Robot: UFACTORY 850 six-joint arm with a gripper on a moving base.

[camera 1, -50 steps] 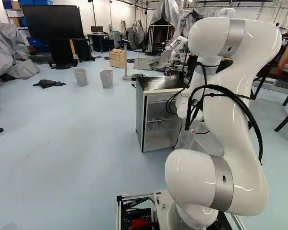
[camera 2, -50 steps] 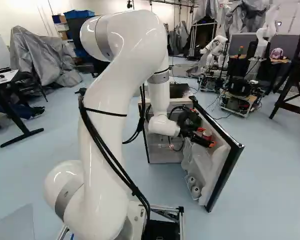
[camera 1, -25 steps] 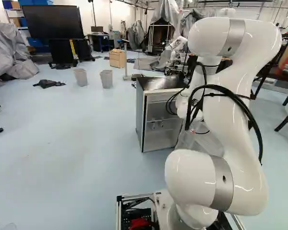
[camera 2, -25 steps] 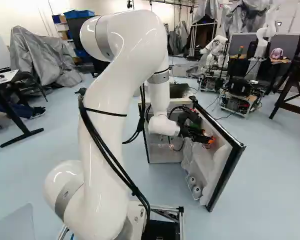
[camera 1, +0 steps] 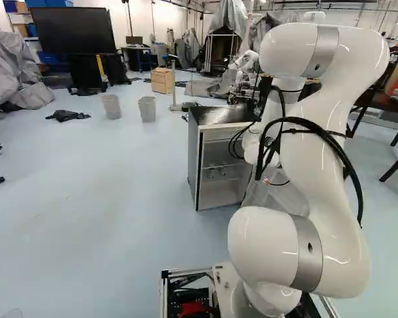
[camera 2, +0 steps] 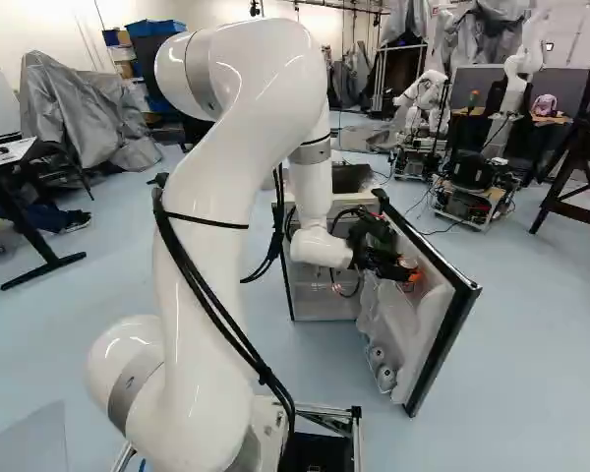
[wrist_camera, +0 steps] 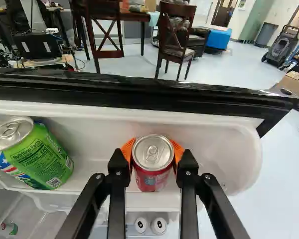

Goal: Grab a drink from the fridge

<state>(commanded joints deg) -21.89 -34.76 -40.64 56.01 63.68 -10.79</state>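
Fridge door: You had one fridge door, standing open on one fridge, and every place below was taken from that door.
Arm: Your one white arm reached over to the inner side of the fridge door.
Gripper: Your one gripper was clamped on the red can, its two orange pads pressing from opposite sides, at the upper shelf of the fridge door.
Red can: You had one red can, the drink in your grip, upright at the fridge door's upper shelf; you could not tell whether its base touched the shelf.
Green can: You had one green can in the same upper shelf of the fridge door, nearer the hinge than the red can and apart from it.
Small round tops: You could count two pale round tops side by side, low on the fridge door's inner side.
Chairs: You saw two dark wooden chairs beyond the fridge door's black edge.
Bins: You saw two grey bins on the floor, well apart from the fridge door, past the fridge.
Other robots: Two white robot arms stood well beyond the fridge door.
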